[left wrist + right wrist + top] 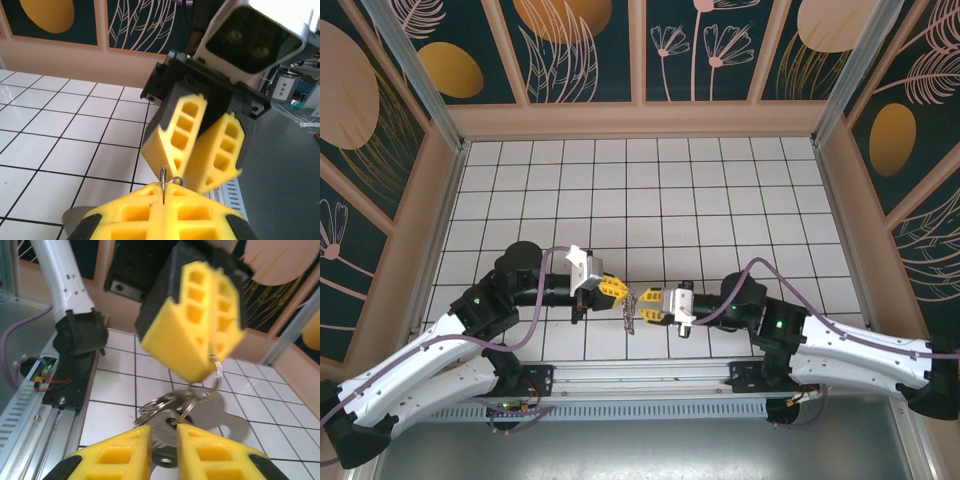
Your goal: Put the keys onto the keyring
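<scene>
Yellow fingers of the left end effector [610, 287] are pressed together, pinching a thin metal wire of the keyring [163, 175] at the very tips. In the left wrist view the wire stands upright out of the seam between the two pads [135, 212], with a small curved section just to the right of it.

Right end effector [648, 303] faces the left one tip to tip, above the white tiled worktop [720, 200] just ahead of the arm bases. Its fingers [200, 452] stand slightly spread with a narrow gap between them.

Keys [162, 435]: a silver key head sits in that gap, just beyond the right fingertips. Cannot tell whether the pads touch its edges. Several grey split rings bunch directly above the key, between the two end effectors.

In the right wrist view the keyring loop [216, 380] hangs from the tip of the left end effector [207, 371] and curves down to the ring bunch.

In the overhead view the bundle [628, 322] dangles just below the point where the two sets of fingertips meet, well above the tiles.

In the left wrist view the right end effector [192, 180] forms a shallow V, its tips just beyond the left fingertips.
</scene>
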You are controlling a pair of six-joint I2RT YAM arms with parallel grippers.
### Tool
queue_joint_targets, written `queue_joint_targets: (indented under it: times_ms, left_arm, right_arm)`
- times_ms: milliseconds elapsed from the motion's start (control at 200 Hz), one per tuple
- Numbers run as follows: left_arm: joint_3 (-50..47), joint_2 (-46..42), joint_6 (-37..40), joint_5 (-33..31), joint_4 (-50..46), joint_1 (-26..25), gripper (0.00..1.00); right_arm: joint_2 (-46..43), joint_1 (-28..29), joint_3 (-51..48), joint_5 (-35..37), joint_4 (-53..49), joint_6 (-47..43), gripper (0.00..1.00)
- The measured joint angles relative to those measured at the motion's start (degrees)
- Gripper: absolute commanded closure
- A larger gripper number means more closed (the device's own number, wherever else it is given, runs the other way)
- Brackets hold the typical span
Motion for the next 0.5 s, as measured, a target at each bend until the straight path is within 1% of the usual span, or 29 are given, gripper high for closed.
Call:
queue_joint_targets:
  times_ms: [130,260,340,500]
  left_arm:
    - [0.0,-0.04,0.0,0.04,0.11,0.0,1.0]
    - [-0.04,-0.04,-0.15,0.31,1.03,0.0,1.0]
    - [-0.42,-0.09,-0.63,0.76,2.64,0.0,1.0]
    - [-2.29,-0.61,-2.21,1.64,5.92,0.0,1.0]
  right_arm:
    - [-4.72,-0.04,-0.63,1.7,-0.11,2.51,0.75]
    - [-6.27,-0.98,-0.59,2.01,0.17,4.35,0.75]
    - [-4.76,-2.54,-0.2,1.14,0.39,5.2,0.75]
    - [0.81,-5.46,1.88,-2.89,0.48,6.69,0.75]
